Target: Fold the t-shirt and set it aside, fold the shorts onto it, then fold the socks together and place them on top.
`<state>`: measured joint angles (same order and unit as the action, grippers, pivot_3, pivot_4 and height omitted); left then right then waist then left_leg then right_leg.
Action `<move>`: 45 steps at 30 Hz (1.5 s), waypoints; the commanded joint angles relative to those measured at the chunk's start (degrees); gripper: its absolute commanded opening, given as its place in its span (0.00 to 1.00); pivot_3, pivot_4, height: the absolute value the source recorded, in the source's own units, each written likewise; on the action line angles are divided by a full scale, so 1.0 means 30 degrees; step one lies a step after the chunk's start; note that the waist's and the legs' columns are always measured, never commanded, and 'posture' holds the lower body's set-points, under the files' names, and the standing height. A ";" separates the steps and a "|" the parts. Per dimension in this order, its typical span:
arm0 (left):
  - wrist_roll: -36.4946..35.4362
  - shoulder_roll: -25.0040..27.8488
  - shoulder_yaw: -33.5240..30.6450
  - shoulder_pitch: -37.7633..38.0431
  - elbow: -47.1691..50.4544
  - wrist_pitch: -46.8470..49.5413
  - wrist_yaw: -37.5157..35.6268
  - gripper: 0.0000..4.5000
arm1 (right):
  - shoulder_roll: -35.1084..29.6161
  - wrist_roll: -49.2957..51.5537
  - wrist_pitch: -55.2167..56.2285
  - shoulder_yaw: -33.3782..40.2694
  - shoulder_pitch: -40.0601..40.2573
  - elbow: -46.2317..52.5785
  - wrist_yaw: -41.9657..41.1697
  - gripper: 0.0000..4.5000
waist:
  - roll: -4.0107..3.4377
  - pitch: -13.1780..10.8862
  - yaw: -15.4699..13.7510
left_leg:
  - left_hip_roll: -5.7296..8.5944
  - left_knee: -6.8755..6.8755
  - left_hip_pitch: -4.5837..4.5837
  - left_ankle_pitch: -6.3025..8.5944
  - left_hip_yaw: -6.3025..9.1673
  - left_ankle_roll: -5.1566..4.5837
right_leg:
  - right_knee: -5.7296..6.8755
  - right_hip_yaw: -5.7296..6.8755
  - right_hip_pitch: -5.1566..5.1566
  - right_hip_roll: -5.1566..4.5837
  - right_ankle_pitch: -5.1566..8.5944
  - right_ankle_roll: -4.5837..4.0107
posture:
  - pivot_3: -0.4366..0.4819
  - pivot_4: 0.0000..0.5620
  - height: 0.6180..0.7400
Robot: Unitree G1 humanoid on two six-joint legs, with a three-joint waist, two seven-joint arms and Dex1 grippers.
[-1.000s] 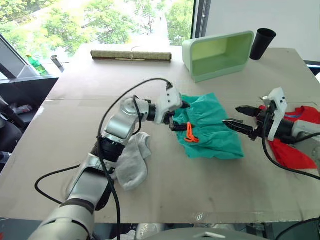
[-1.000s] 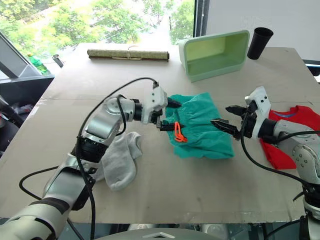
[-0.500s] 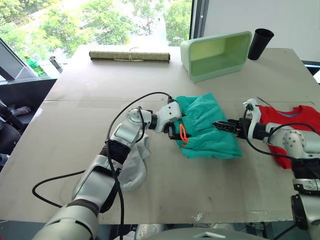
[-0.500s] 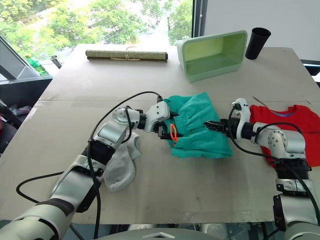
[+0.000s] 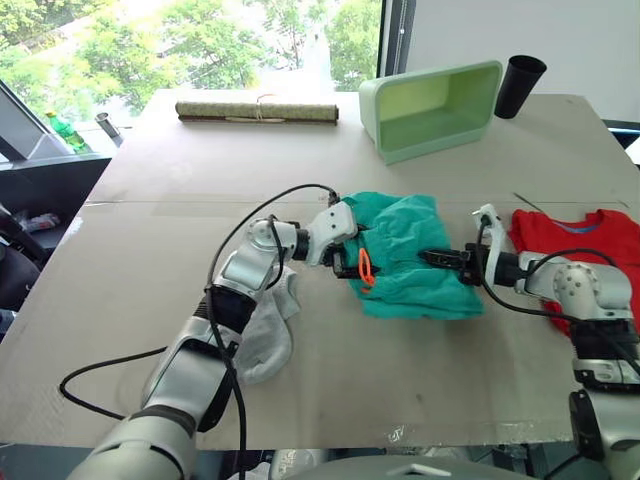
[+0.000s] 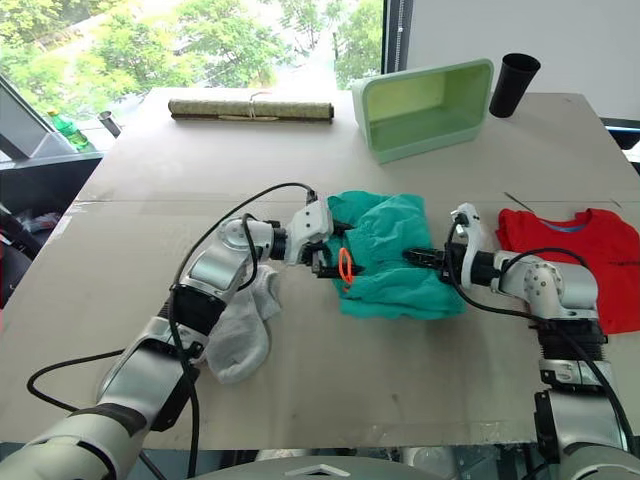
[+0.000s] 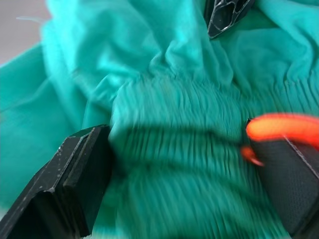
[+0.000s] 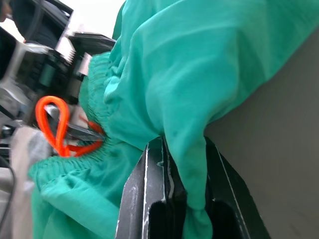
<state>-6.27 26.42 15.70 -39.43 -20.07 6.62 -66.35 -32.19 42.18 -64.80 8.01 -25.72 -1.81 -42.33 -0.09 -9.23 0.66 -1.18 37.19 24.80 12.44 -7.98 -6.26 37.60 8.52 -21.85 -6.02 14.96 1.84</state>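
The teal shorts (image 5: pixel 410 265) lie crumpled at the table's middle, their orange drawstring (image 5: pixel 364 268) at the left end. My left gripper (image 5: pixel 352 258) is open, and its fingers (image 7: pixel 75 179) straddle the gathered waistband beside the drawstring. My right gripper (image 5: pixel 432 258) reaches in from the right and is shut on a fold of the shorts' fabric (image 8: pixel 192 164). The red t-shirt (image 5: pixel 590 235) lies flat to the right, partly behind my right arm. The light grey socks (image 5: pixel 262 335) lie to the left, under my left forearm.
A pale green bin (image 5: pixel 440 105) lies on its side at the back, with a black cup (image 5: pixel 522 87) to its right. A rolled mat (image 5: pixel 258 110) lies at the back left. Black cables trail along my arms.
My right gripper has moved left to the shorts' right side and shut on the fabric. My left gripper has pushed in against the waistband, still open.
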 commanded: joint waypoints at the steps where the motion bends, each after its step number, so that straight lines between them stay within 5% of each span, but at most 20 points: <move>1: -0.0896 0.1241 -0.0944 0.0087 0.3583 0.1075 -0.0659 1.00 | -0.1630 0.1168 -0.0883 0.2207 0.0777 0.3675 0.0489 0.01 | -0.0012 -0.0009 -0.0016 | 0.0001 -0.0002 0.0009 0.0000 0.0001 0.0001 | -0.0005 0.0002 -0.0005 0.0000 0.0000 0.0000 | 0.48 0.27 1.00; 7: -0.5002 0.1922 -0.3226 -0.1652 0.8596 0.5414 -0.0930 1.00 | -0.5512 0.3857 -0.4542 0.8162 0.2256 0.6920 0.1190 0.01 | -0.0053 -0.0051 -0.0258 | 0.0004 -0.0003 0.0030 0.0045 0.0031 0.0079 | -0.0036 0.0022 0.0005 -0.0008 0.0001 0.0004 | 0.48 0.27 1.00; 13: -0.6426 0.1778 -0.3572 -0.3174 0.9631 0.6999 -0.0567 1.00 | -1.0759 0.2147 -0.3813 1.1176 0.5329 0.3800 -0.0911 0.01 | -0.0052 -0.0025 -0.0491 | 0.0025 -0.0015 -0.0007 0.0033 0.0032 0.0025 | -0.0149 0.0039 0.0091 0.0006 0.0001 0.0013 | 0.48 0.27 1.00; 17: -0.6513 0.1721 -0.3292 -0.3351 0.9596 0.7069 -0.0688 1.00 | -1.2890 -0.0365 -0.0689 1.0136 0.6519 -0.0398 -0.2650 0.01 | -0.0064 -0.0033 -0.0403 | 0.0016 -0.0011 -0.0013 0.0002 0.0010 -0.0022 | -0.0128 0.0024 0.0085 0.0041 0.0002 0.0017 | 0.48 0.27 1.00; 25: -0.6339 0.1742 -0.2965 -0.3543 0.9385 0.6887 -0.0641 1.00 | -1.3439 -0.5534 0.5760 0.4432 0.5796 -0.4985 -0.3105 0.01 | -0.0076 -0.0040 -0.0464 | 0.0012 0.0000 -0.0010 0.0001 -0.0002 -0.0022 | -0.0123 0.0007 0.0072 0.0051 0.0039 0.0078 | 0.48 0.27 1.00; 30: -0.6319 0.2418 -0.3139 -0.2878 1.0224 0.7486 -0.0361 1.00 | -1.3357 -0.8562 1.0487 0.3163 0.4307 -0.6774 -0.1507 0.40 | -0.0091 -0.0042 -0.0441 | 0.0013 0.0011 -0.0013 -0.0004 -0.0009 -0.0014 | -0.0118 0.0001 0.0073 0.0051 0.0043 0.0088 | 0.48 0.27 1.00; 35: -0.6447 0.4466 -0.3826 -0.1010 1.1199 0.8201 -0.0424 1.00 | -1.4065 -0.9598 1.1767 0.4538 0.5857 -0.5805 -0.1885 0.94 | -0.0098 -0.0037 -0.0455 | 0.0008 0.0005 -0.0023 -0.0012 -0.0006 -0.0001 | -0.0103 0.0000 0.0075 0.0056 0.0047 0.0089 | 0.48 0.27 1.00; 45: -0.7551 0.9520 -0.6919 0.5142 1.2109 0.7527 -0.3096 1.00 | -0.9980 -0.4373 1.2647 1.0137 0.7161 0.1590 -0.4875 0.98 | -0.0110 -0.0043 -0.0222 | -0.0029 -0.0033 -0.0032 -0.0006 0.0012 0.0015 | -0.0128 -0.0002 0.0065 0.0072 0.0048 0.0081 | 0.48 0.27 1.00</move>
<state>-27.57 53.91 -2.25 -24.06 14.89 30.78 -74.24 -62.12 26.37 -26.96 34.98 -3.94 -0.85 -55.72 -0.42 -9.35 0.00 -1.26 37.09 24.70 12.55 -7.94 -6.01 37.21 8.51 -21.66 -5.81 15.11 2.08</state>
